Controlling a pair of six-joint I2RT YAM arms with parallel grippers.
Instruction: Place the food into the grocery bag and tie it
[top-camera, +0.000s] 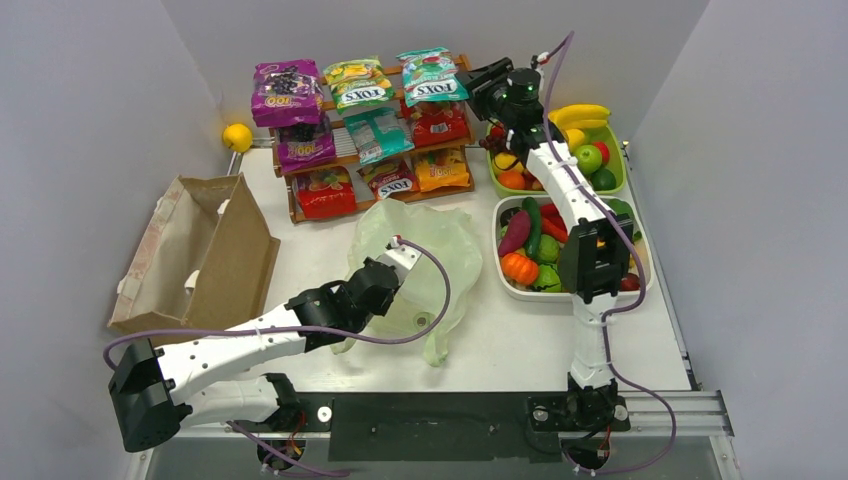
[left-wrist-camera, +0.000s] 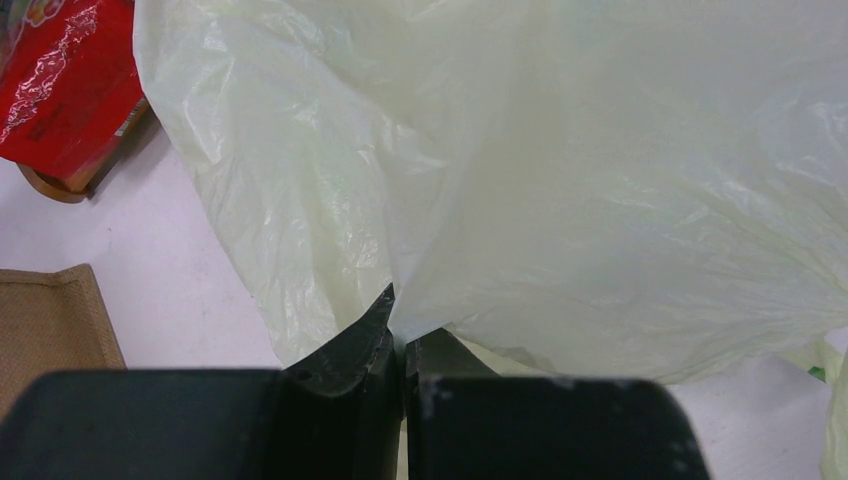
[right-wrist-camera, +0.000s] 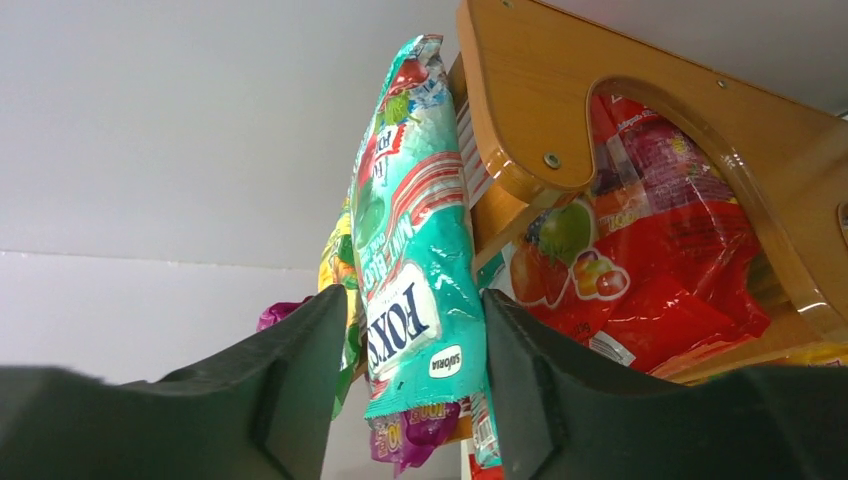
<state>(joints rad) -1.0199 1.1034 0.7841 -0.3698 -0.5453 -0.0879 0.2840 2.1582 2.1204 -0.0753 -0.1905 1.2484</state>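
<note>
While the left gripper (left-wrist-camera: 398, 335) clamps the grocery bag (left-wrist-camera: 600, 180), the right gripper (right-wrist-camera: 415, 305), fingers (right-wrist-camera: 300, 380) parted, straddles the upright teal FOX'S packet (right-wrist-camera: 415, 220), top centre.

The overhead view takes in the whole table (top-camera: 500, 340); close wrist views share its grocery bag (left-wrist-camera: 600, 180) and rack (right-wrist-camera: 540, 80).

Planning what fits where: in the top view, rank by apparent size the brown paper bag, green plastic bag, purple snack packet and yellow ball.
1. brown paper bag
2. green plastic bag, partly hidden by the left arm
3. purple snack packet
4. yellow ball
</note>
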